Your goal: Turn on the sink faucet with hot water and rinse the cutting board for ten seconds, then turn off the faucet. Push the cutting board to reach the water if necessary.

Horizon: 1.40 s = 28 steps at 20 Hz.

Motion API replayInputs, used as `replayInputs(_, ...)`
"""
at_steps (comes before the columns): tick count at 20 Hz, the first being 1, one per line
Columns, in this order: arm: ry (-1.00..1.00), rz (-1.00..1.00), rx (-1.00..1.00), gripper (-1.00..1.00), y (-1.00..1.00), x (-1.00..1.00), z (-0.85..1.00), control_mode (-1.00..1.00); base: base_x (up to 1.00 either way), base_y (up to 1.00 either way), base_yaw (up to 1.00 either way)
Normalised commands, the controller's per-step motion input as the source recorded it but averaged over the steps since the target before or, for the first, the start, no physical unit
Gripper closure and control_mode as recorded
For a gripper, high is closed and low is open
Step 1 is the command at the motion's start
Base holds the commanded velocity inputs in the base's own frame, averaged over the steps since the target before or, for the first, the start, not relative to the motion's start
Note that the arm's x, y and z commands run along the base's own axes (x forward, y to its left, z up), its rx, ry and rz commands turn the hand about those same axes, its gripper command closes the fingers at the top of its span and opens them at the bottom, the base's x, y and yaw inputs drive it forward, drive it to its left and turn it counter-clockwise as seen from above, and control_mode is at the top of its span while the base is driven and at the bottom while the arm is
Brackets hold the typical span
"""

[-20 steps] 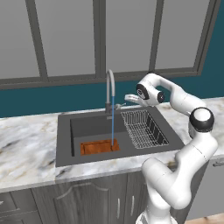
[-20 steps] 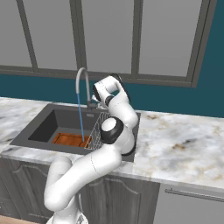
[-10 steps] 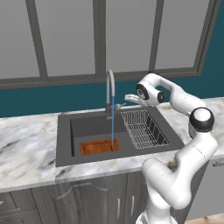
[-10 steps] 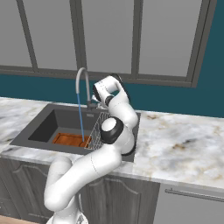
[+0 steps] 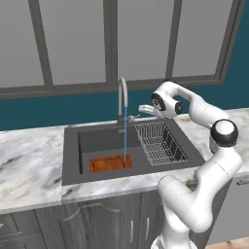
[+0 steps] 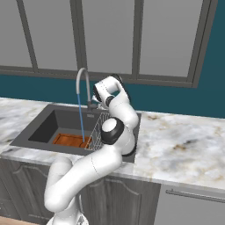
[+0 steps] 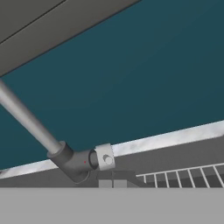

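The sink faucet [image 5: 122, 95] [image 6: 80, 81] [image 7: 27, 119] stands behind the sink [image 5: 71, 154], and a thin blue stream of water [image 5: 125, 139] [image 6: 81, 119] falls from its spout. That stream lands on the right end of the orange-brown cutting board [image 5: 110, 163] [image 6: 69, 140], which lies flat on the basin floor. My gripper [image 5: 142, 109] [image 7: 112, 183] is shut with nothing between its fingertips. It hovers just right of the faucet's base, with the small side lever [image 7: 105, 157] right in front of the tips.
A silver wire dish rack [image 5: 160, 143] [image 6: 98, 132] fills the right part of the basin, under my hand. Marble counter [image 5: 29, 160] [image 6: 184, 145] runs on both sides. A teal wall and window frames stand behind the faucet.
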Motion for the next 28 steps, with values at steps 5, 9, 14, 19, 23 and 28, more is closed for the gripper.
replayInputs(5, 0.0, 0.0, 0.0, 1.0, 0.0, 0.0, 0.0, -1.0, 0.0, 0.0, 0.0)
replayInputs(9, 0.0, 0.0, 0.0, 1.0, 0.0, 0.0, 0.0, -1.0, 0.0, 0.0, 0.0)
replayInputs(14, 0.0, 0.0, 0.0, 1.0, 0.0, 0.0, 0.0, -1.0, 0.0, 0.0, 0.0)
replayInputs(19, 0.0, 0.0, 0.0, 1.0, 0.0, 0.0, 0.0, -1.0, 0.0, 0.0, 0.0)
replayInputs(23, 0.0, 0.0, 0.0, 1.0, 0.0, 0.0, 0.0, -1.0, 0.0, 0.0, 0.0)
replayInputs(28, 0.0, 0.0, 0.0, 1.0, 0.0, 0.0, 0.0, -1.0, 0.0, 0.0, 0.0)
